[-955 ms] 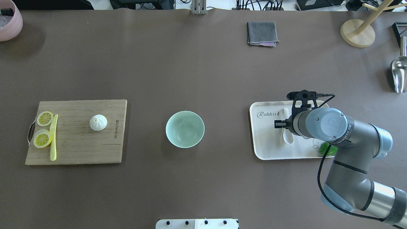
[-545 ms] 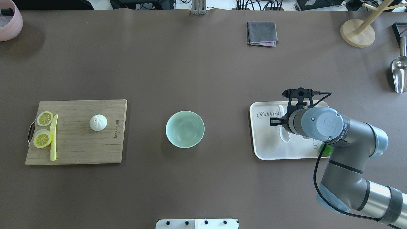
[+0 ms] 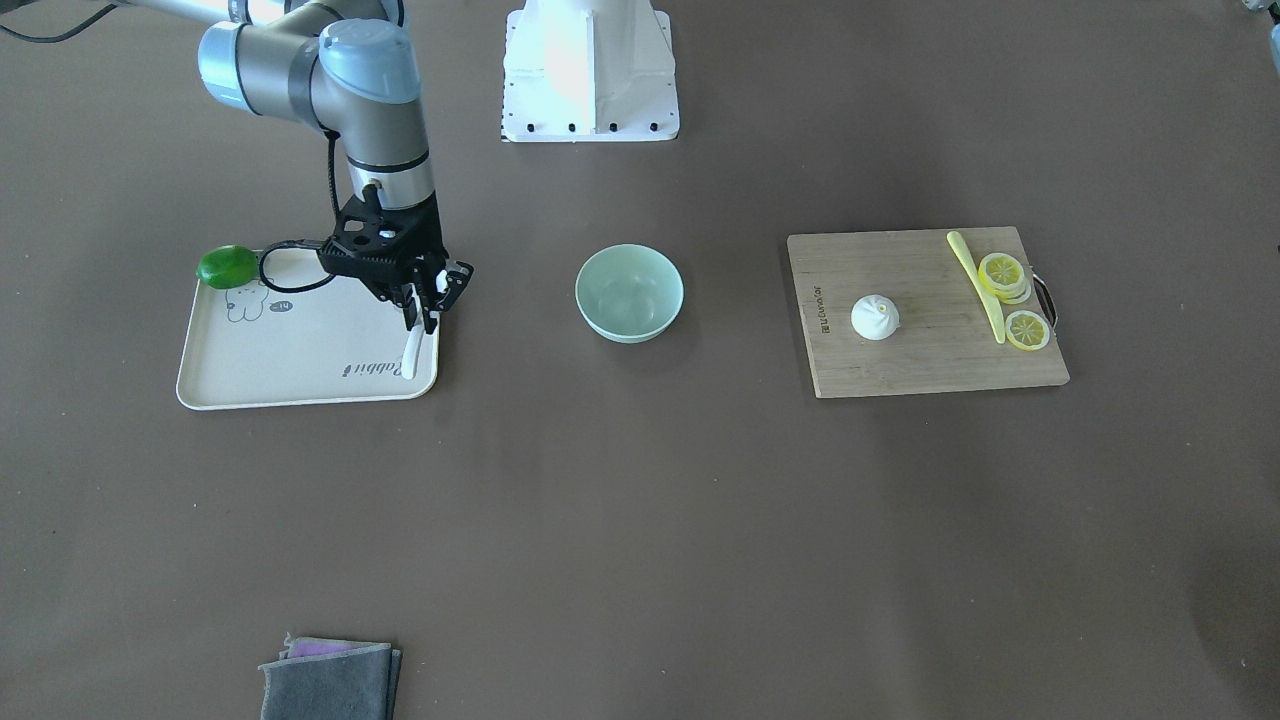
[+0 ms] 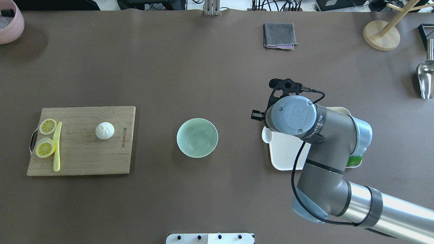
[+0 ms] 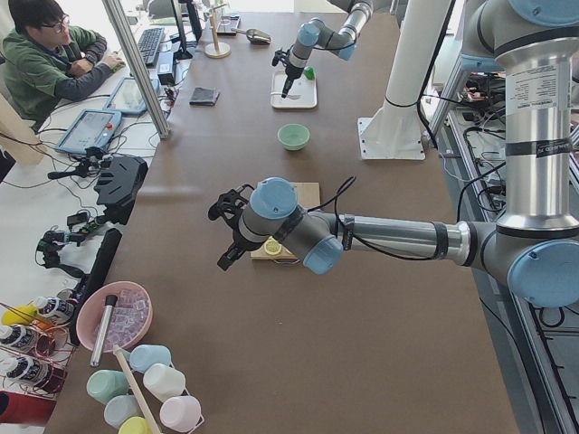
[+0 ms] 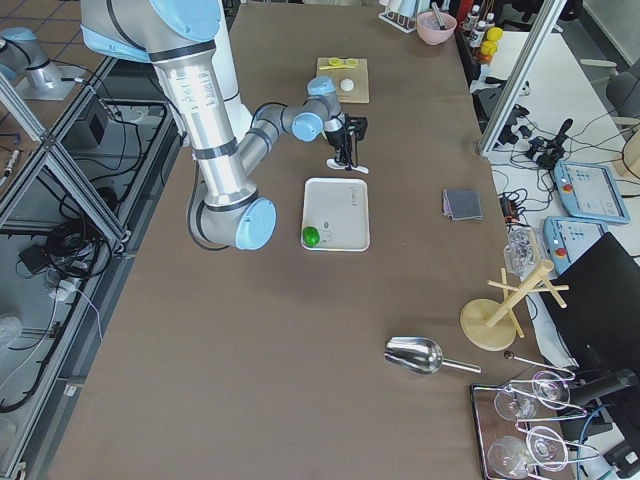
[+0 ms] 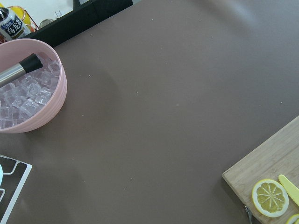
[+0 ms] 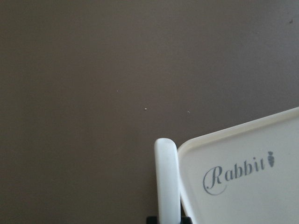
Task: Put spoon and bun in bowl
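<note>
Two right fingers (image 3: 414,305) pinch the glossy white deep-scooped spoon (image 3: 411,356) above the round-cornered cream tray (image 3: 300,362); left fingers (image 5: 225,257): empty; open or closed, cannot tell.

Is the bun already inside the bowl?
No, the bun sits on the cutting board, and the bowl holds nothing.

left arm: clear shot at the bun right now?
Likely yes. The bun sits on the cutting board with nothing over it, and the left arm hangs near that board.
</note>
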Motion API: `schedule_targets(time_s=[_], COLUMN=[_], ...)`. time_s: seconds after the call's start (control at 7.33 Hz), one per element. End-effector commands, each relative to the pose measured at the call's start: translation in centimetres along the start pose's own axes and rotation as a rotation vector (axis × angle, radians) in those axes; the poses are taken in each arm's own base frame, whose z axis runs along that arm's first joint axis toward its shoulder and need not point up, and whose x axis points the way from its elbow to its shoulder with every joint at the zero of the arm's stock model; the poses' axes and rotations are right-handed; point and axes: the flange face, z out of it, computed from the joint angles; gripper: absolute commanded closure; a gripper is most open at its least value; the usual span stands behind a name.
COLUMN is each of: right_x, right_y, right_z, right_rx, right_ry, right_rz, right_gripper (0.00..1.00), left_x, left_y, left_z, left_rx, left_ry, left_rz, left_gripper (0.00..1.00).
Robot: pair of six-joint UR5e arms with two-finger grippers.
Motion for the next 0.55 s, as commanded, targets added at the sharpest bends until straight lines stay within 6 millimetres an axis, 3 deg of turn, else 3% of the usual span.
schedule_targets(time_s=[0.0,0.14,0.41], right_x=[-9.2,-12.8,-15.6], right_y=[3.4,4.9,8.2], right_z=[-1.9,-0.9,-1.4], right_rx=[0.033,0.070,0.102], right_ry=[0.034,0.048,0.076], right_rz=[0.166,0.219,0.257], right_gripper=[1.00,1.00,1.00], left_x=[0.2,0.3,0.4], left_y=[0.0,0.0,0.0], left_z=[0.3,0.4,0.6], left_rx=[-0.006,-0.006,-0.010], left_ry=[0.006,0.007,0.011], left_rz=[0.002,0.004,0.005], left_gripper=[0.02,0.02,0.02])
